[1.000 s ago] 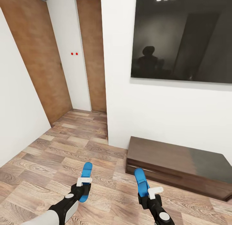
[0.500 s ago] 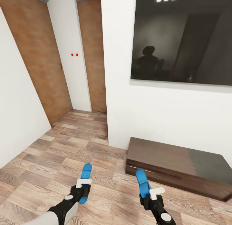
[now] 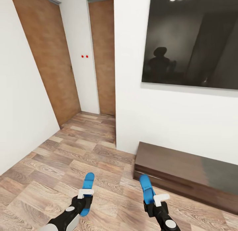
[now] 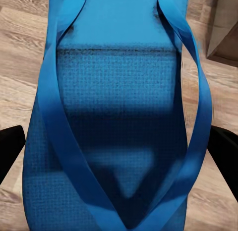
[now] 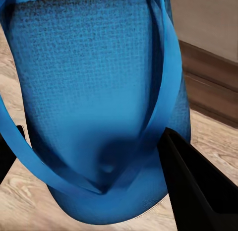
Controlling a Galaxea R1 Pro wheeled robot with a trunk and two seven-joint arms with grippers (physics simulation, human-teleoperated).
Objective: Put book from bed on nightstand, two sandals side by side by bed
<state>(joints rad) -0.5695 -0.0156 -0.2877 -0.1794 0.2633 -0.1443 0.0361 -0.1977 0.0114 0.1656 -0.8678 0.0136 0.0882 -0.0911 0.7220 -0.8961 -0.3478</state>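
I hold one bright blue sandal in each hand, low over the wood-plank floor. My left gripper is shut on the front half of the left sandal, whose sole and straps show close up between black fingers. My right gripper is shut on the right sandal, seen close up beside a black finger. Both sandals point back toward me, roughly parallel. The book, the bed and the nightstand are out of view.
A long low dark-brown bench stands against the white wall just right of the right sandal. Above it hangs a large dark glossy panel. Two tan doors close a short hallway ahead on the left. Open floor lies ahead.
The whole picture has shifted to the right, so the camera has turned or moved. Both grippers keep their sandals in the same hold.
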